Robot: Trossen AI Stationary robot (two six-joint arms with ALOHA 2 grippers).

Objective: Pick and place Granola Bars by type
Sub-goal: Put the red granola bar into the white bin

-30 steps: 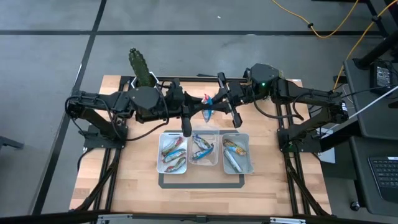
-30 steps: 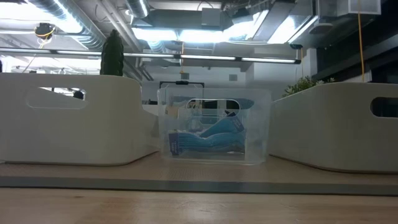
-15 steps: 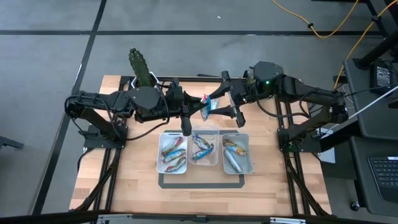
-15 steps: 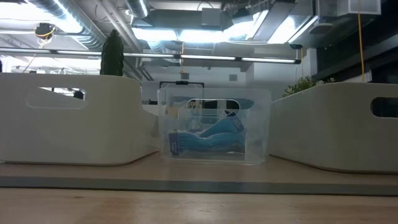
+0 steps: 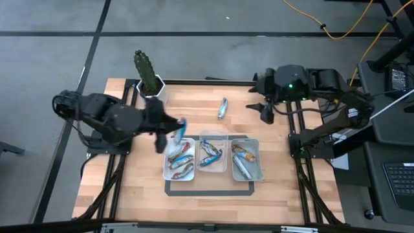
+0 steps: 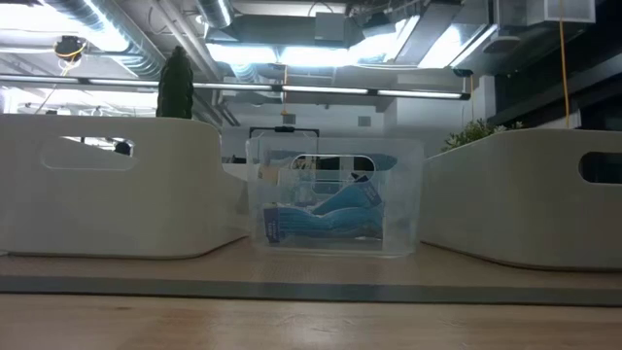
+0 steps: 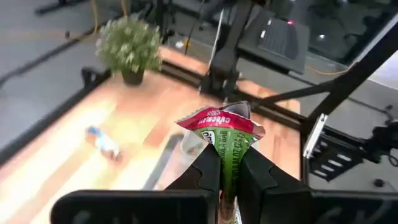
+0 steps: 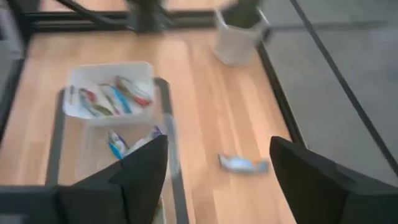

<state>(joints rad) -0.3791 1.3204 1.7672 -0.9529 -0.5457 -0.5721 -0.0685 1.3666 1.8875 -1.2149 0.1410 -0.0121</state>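
My left gripper (image 5: 171, 131) is shut on a granola bar (image 7: 222, 127) in a green wrapper with a red end. It hovers over the far left corner of the left white tray (image 5: 166, 169). A blue granola bar (image 5: 222, 108) lies flat on the wood beyond the trays and also shows in the right wrist view (image 8: 242, 163). More granola bars lie in the left tray, the clear middle tray (image 5: 224, 169) and the right white tray (image 5: 260, 173). My right gripper (image 5: 262, 111) stands open at the far right, away from the blue bar, holding nothing. My left gripper pinches the green body of the bar (image 7: 229, 155) between its two fingers (image 7: 208, 171). The red crimped end (image 7: 217, 118) sticks out past the fingertips. The fingers reach in from the table's left. The bar is lifted clear of table and trays.
A potted cactus (image 5: 149, 72) stands at the far left corner. A small leafy plant (image 7: 129, 46) stands by the right arm's base. The low view shows the three trays (image 6: 335, 209) side by side from the front. A dark tape outline (image 5: 213, 189) frames the trays' near side.
Both grippers stood together beyond the middle tray. My right gripper has opened and drawn back toward the table's right edge, and the blue bar now lies on the wood. My left gripper has stayed shut on its bar and gone toward the left and near, to the left tray's corner.
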